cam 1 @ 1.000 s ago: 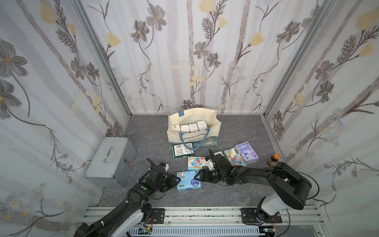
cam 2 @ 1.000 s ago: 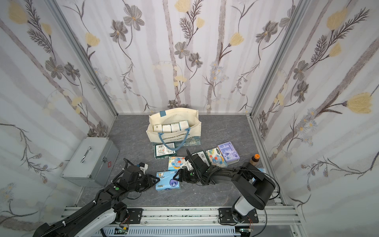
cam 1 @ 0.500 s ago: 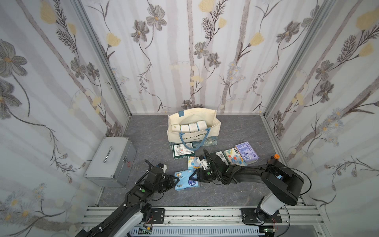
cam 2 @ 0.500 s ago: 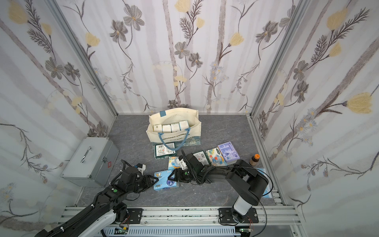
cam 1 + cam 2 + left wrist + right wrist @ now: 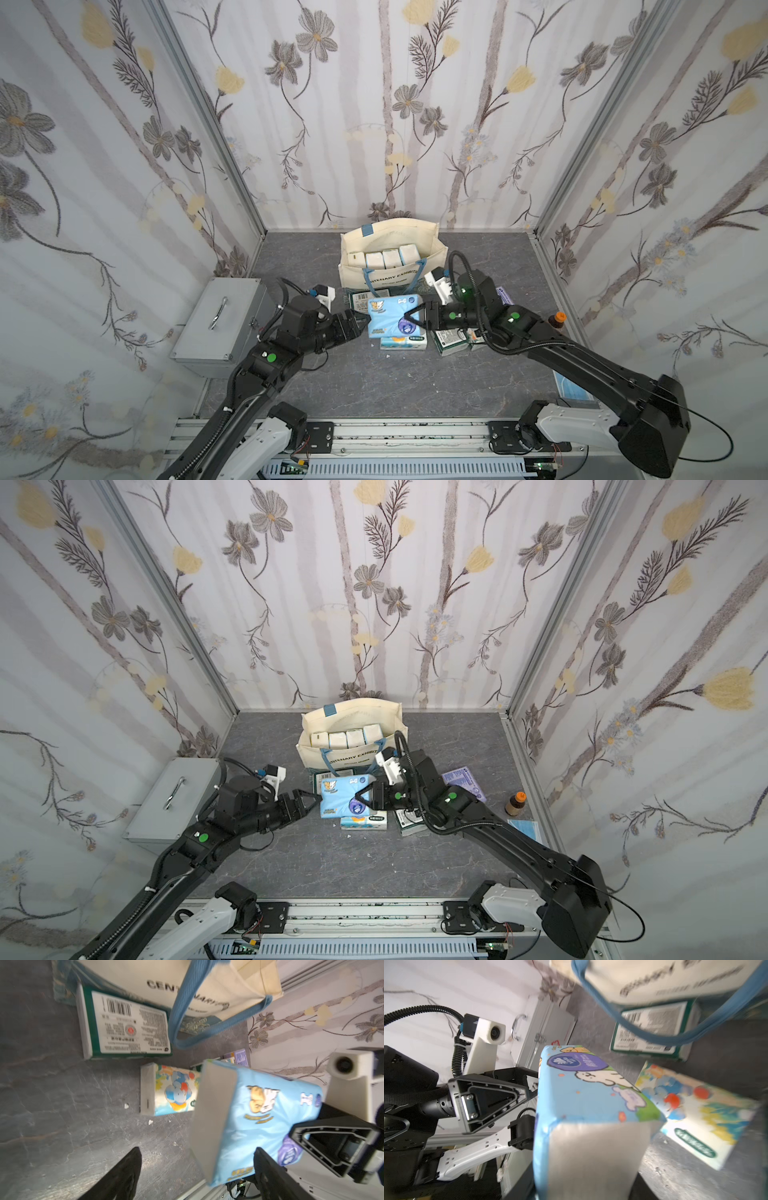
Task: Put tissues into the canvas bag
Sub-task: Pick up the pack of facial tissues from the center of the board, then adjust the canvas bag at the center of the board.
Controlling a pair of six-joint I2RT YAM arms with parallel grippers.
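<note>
Status: my right end effector (image 5: 406,319) is clamped on one end of the light blue soft plastic-wrapped tissue pack (image 5: 388,318). The pack looks lifted clear of the grey stone-pattern surface (image 5: 395,382), just in front of the cream canvas bag with blue strap handles (image 5: 353,275) and over the white elephant-cartoon tissue pack (image 5: 170,1091).

My left end effector (image 5: 363,324) has its jaws spread wide with the pack's other end between them.

Done: four pale tissue packs (image 5: 382,259) stand in a row inside the bag, which is upright with its mouth open.

Left, as far as I can see:
- the blue pack in hand
- the elephant pack under it
- the dark green barcode-labelled tissue pack (image 5: 128,1026), flat against the foot of the bag and partly under a drooping handle
- a second dark green tissue pack (image 5: 451,343) beside my right arm
- the lavender tissue pack (image 5: 463,781) behind that arm

There may be more hidden under the arm, I can't tell.

My read is under half done. The next job is to carry the held pack up over the bag's front rim. The hanging handle is near that path, so I'd watch for a snag.

The silver metal case (image 5: 222,320) and the small orange-capped bottle (image 5: 556,322) are not part of this.
</note>
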